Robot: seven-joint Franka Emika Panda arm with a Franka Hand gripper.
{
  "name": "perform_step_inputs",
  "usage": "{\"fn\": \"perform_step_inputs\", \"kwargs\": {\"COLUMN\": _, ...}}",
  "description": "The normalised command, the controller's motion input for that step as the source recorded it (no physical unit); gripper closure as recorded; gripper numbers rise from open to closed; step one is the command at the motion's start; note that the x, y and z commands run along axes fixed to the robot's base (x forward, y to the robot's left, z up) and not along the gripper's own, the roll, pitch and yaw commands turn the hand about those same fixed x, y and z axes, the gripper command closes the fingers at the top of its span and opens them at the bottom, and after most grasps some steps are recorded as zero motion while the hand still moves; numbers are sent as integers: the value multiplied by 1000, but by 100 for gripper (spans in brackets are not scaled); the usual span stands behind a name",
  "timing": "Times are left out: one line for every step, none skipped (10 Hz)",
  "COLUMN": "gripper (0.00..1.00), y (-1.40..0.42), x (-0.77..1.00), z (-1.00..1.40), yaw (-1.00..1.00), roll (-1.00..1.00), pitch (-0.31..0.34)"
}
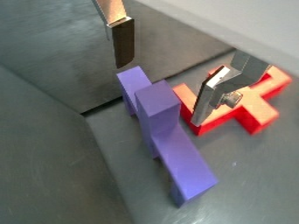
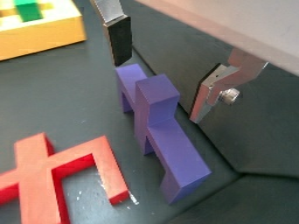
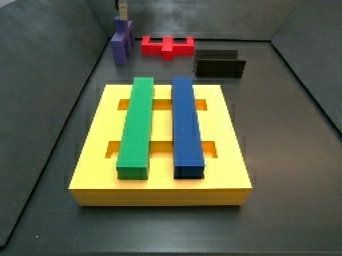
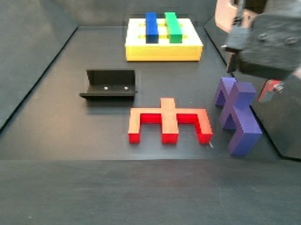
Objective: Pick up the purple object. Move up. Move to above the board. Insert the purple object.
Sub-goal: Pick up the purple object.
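Note:
The purple object [image 1: 163,131] is a long block with raised posts, lying on the dark floor next to the side wall. It shows in both wrist views [image 2: 158,131] and both side views [image 3: 120,45] [image 4: 237,114]. My gripper [image 1: 162,90] is open and empty. It hangs just above the purple object's raised middle, with one finger [image 1: 121,42] on either side of it. The gripper also shows in the other views [image 2: 158,87] [image 4: 249,75] [image 3: 122,17]. The yellow board [image 3: 94,150] holds a green bar [image 3: 138,125] and a blue bar [image 3: 187,125].
A red comb-shaped piece [image 4: 171,123] lies beside the purple object and shows in both wrist views [image 1: 247,103] [image 2: 59,171]. The fixture [image 4: 109,85] stands between the red piece and the board [image 4: 165,53]. Walls close in the floor.

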Motion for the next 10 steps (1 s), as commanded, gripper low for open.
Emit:
{"fn": "perform_step_inputs", "kwargs": {"gripper": 0, "y": 0, "x": 0, "z": -220, "yaw": -837, "roll": -113, "pitch": 0}}
{"fn": "perform_step_inputs", "kwargs": {"gripper": 0, "y": 0, "x": 0, "z": -186, "yaw": -746, "roll": -63, "pitch": -11}}
{"fn": "perform_step_inputs", "kwargs": {"gripper": 0, "y": 9, "x": 0, "z": -157, "yaw": -651, "roll": -30, "pitch": -10}}
{"fn": "perform_step_inputs", "kwargs": {"gripper": 0, "y": 0, "x": -97, "z": -106, "yaw": -477, "roll": -4, "pitch": -24}}
{"fn": "perform_step_inputs", "kwargs": {"gripper": 0, "y": 0, "x": 0, "z": -126, "yaw": -349, "roll": 0, "pitch": -17}}
{"fn": "perform_step_inputs", "kwargs": {"gripper": 0, "y": 0, "x": 83, "z": -183, "yaw": -209, "roll": 0, "pitch": 0}}
{"fn": "perform_step_inputs", "kwargs": {"gripper": 0, "y": 0, "x": 206, "z": -249, "yaw": -80, "roll": 13, "pitch": 0}}
{"fn": "perform_step_inputs", "kwargs": {"gripper": 0, "y": 0, "x": 211, "z": -246, "yaw": -43, "roll": 37, "pitch": 0}}
{"fn": "perform_step_inputs", "kwargs": {"gripper": 0, "y": 0, "x": 69, "z": -183, "yaw": -37, "roll": 46, "pitch": 0}}
{"fn": "perform_step_inputs", "kwargs": {"gripper": 0, "y": 0, "x": 0, "z": -103, "yaw": -54, "roll": 27, "pitch": 0}}
